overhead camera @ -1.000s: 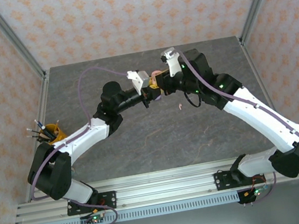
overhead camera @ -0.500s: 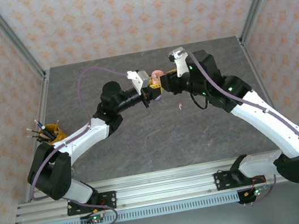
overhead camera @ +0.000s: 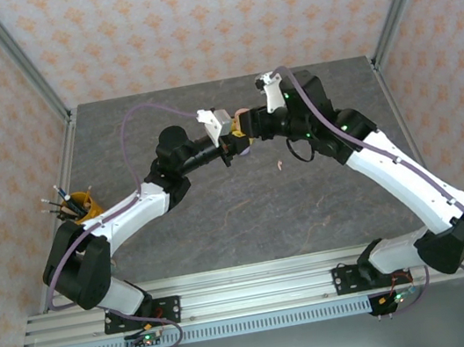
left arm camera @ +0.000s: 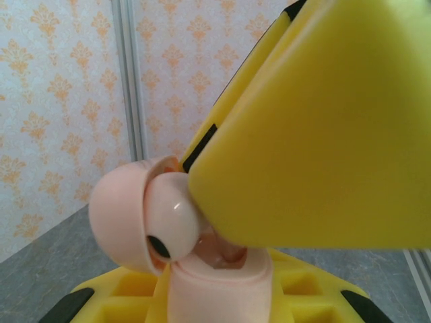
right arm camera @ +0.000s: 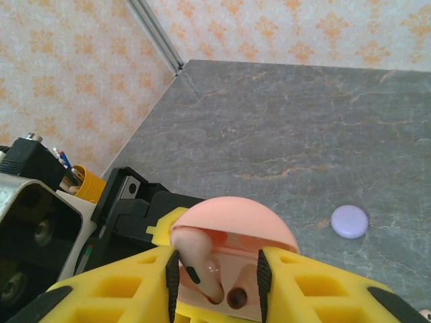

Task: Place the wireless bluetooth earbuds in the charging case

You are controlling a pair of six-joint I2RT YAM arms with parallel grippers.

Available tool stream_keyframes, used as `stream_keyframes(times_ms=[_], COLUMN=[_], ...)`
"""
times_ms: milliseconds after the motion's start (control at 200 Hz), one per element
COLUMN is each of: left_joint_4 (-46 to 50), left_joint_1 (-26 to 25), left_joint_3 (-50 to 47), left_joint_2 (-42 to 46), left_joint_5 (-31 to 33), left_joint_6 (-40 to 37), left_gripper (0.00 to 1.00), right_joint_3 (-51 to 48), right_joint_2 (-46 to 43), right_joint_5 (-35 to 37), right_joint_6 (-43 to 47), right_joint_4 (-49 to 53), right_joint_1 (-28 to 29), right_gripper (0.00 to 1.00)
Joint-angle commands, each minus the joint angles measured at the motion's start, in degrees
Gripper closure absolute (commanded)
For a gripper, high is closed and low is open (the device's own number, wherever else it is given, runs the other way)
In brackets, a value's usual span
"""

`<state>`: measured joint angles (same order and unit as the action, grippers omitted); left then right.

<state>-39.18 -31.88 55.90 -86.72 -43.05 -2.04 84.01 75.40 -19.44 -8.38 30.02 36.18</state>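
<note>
- My right pincer (right arm camera: 217,286) is hanging with jaws parted, gripping nothing.
- Pale pink earbud (right arm camera: 196,261) is sitting between its fingertips, stem down in the pink charging case (right arm camera: 232,215).
- My left pincer (overhead camera: 234,144) is clamping the case just beneath.

Grey table (overhead camera: 222,220) bears lilac case (right arm camera: 349,221), earbud (overhead camera: 280,165), pen cup (overhead camera: 79,203).

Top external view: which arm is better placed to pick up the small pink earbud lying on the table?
Right, probably. The right claw is open at the pink case, and the loose earbud lies near that arm. The left claw is shut on the case and busy.
</note>
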Motion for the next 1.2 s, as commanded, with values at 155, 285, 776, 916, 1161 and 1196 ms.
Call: stream_keyframes(times_ms=[155,285,776,916,1161,1196], left_joint_4=[-2.48,-2.53,-2.31,-2.38,-2.31,-2.39], left_joint_1=[-0.4,-0.38,-0.45,-0.45,-0.42,-0.46], left_joint_3=[2.28,2.23,2.37,2.46,2.47,2.48], left_joint_2=[1.64,1.73,1.73,1.73,1.55,1.55], left_joint_5=[-0.55,-0.5,0.06,0.24,0.24,0.24], left_joint_6=[-1.17,-1.23,-1.57,-1.5,-1.37,-1.38], left_gripper=[1.0,1.0,1.0,1.0,1.0,1.0], right_joint_3=[3.2,3.55,0.2,-0.72,-1.16,-1.22], right_joint_2=[1.52,2.08,-2.1,-2.91,-3.33,-3.33], right_joint_5=[-0.56,-0.27,-2.97,-4.72,-6.32,-6.69], right_joint_6=[-0.07,0.72,3.51,4.03,3.5,3.15], right_joint_4=[-0.05,0.76,1.89,1.76,1.21,0.85], right_joint_1=[-0.15,-0.15,-1.38,-1.64,-2.42,-2.58], right_gripper=[0.63,0.67,0.84,0.84,0.66,0.64])
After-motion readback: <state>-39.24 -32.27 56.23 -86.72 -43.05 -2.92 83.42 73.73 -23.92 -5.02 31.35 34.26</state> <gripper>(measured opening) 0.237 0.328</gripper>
